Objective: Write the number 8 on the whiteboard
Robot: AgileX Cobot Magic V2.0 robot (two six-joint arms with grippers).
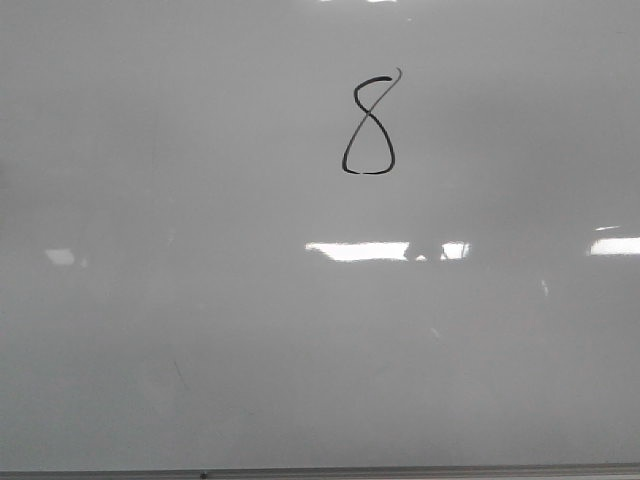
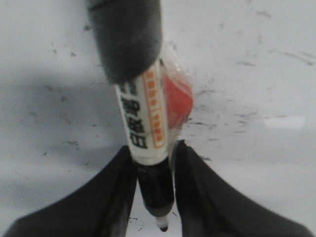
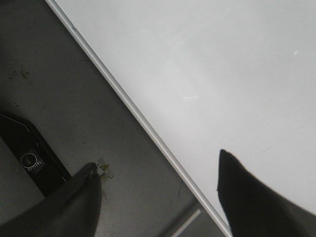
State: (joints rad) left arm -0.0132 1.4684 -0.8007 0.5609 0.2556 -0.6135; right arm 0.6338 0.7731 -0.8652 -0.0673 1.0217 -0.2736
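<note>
A thin black number 8 is drawn on the whiteboard, above the middle of the front view; no arm shows there. In the left wrist view my left gripper is shut on a marker with a white label and a black nose. Its tip points at the whiteboard close below; I cannot tell if it touches. In the right wrist view my right gripper is open and empty, over the whiteboard's metal edge.
Bright light reflections lie across the board. The board's thin metal bottom edge runs along the front. Beside the board in the right wrist view is a dark grey surface with a black device on it.
</note>
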